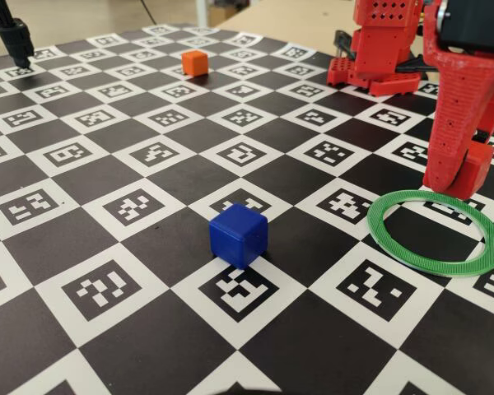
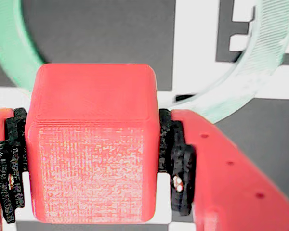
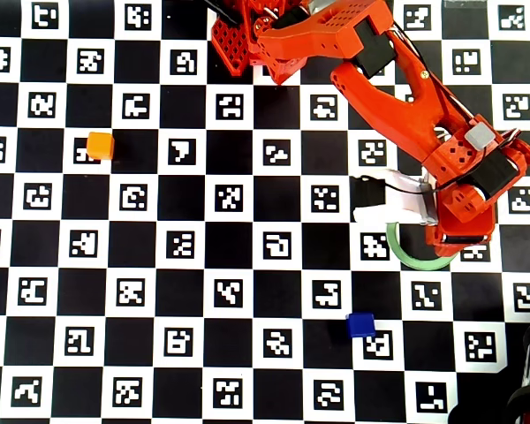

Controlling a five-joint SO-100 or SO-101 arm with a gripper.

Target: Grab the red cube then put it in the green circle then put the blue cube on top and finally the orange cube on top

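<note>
My gripper [image 2: 94,163] is shut on the red cube [image 2: 91,144], which fills the wrist view between the black pads [image 2: 176,159]. The green circle [image 2: 260,72] curves round behind the cube. In the fixed view the gripper [image 1: 461,185] hangs over the far edge of the green circle [image 1: 436,255]; I cannot tell whether the cube touches the board. The blue cube [image 1: 239,234] sits on the board left of the ring and shows in the overhead view [image 3: 361,324]. The orange cube [image 1: 195,62] sits far back left, at the left of the overhead view [image 3: 100,145].
The board [image 1: 107,206] is a black and white checker pattern with printed markers. The red arm base [image 1: 379,49] stands at the back right. A black pole [image 1: 15,41] stands at the back left corner. Dark cables [image 3: 526,402] lie at the overhead view's bottom right.
</note>
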